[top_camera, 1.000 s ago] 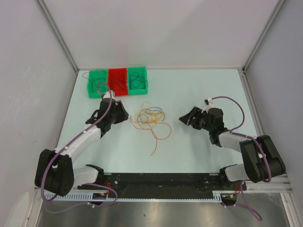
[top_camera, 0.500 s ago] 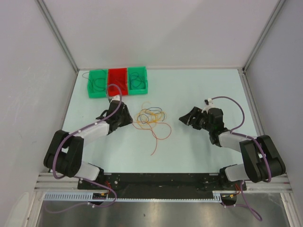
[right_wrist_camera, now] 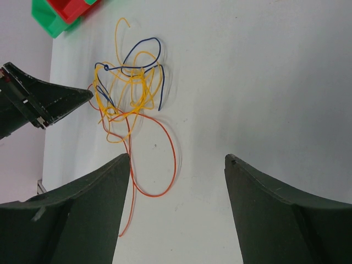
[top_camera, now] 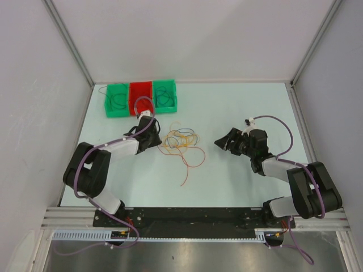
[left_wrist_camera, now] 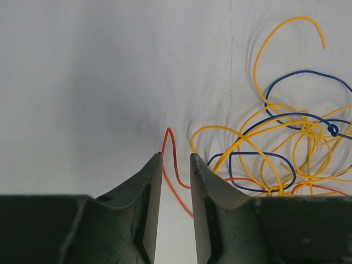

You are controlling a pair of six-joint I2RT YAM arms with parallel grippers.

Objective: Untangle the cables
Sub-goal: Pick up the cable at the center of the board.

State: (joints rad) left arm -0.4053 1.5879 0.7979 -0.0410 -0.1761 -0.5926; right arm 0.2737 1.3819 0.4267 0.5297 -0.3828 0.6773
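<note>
From above, a row of three boxy, thin-walled plastic bins (top_camera: 140, 98), green, red and green, sits at the far left of the pale, matte tabletop (top_camera: 238, 107). Each bin has thin wire loops in it. The cables (top_camera: 181, 141) lie on the tabletop just nearer than the right end of the bin row. They form a loose tangle of hair-thin yellow and blue curls, with one long orange-red strand trailing away from the bins. The left fingers (top_camera: 157, 141) are on the near side of the red bin, at the tangle's edge. The right fingers (top_camera: 223, 139) are well to the right of the bin row, spread wide with nothing between them

In the left wrist view, two dark, wedge-shaped fingers stand with only a narrow gap. The orange-red strand (left_wrist_camera: 168, 137) arches ahead of the tips and runs down through that gap. It is not pinched, and I cannot tell whether it touches a tip. Beside it, yellow wires (left_wrist_camera: 264, 55) and blue wires (left_wrist_camera: 308, 74) overlap in smooth curls

In the right wrist view, two broad dark fingers stand wide apart over bare tabletop. A corner of the bin row shows at the top left, with the tangle just below it and the orange-red strand sweeping round in one big loop
</note>
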